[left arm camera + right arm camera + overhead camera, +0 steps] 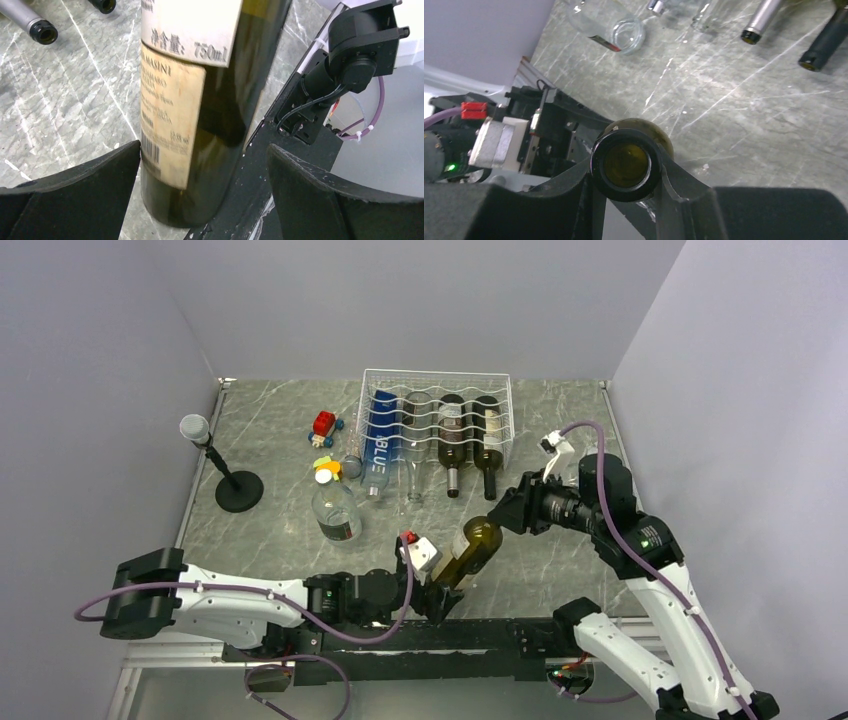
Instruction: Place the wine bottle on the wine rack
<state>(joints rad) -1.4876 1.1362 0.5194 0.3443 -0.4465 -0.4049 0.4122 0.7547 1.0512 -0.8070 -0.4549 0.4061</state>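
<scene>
The white wire wine rack (437, 380) stands at the back of the table with several bottles lying in its grooves. A dark green wine bottle (470, 548) with a cream label (170, 115) is tilted over the table's near edge. My right gripper (508, 515) is shut on its neck just below the open mouth (626, 164). My left gripper (437, 598) is open around the bottle's base (200, 195). Its left finger (75, 195) is beside the glass and its right finger (345, 200) stands well apart.
An upright clear plastic bottle (335, 510) stands left of the held bottle. A black microphone stand (228, 478) is at the left. Small toys (323, 425) lie near the rack. Bottle necks (819, 47) stick out of the rack's front. The black mounting rail (480, 635) runs under the bottle's base.
</scene>
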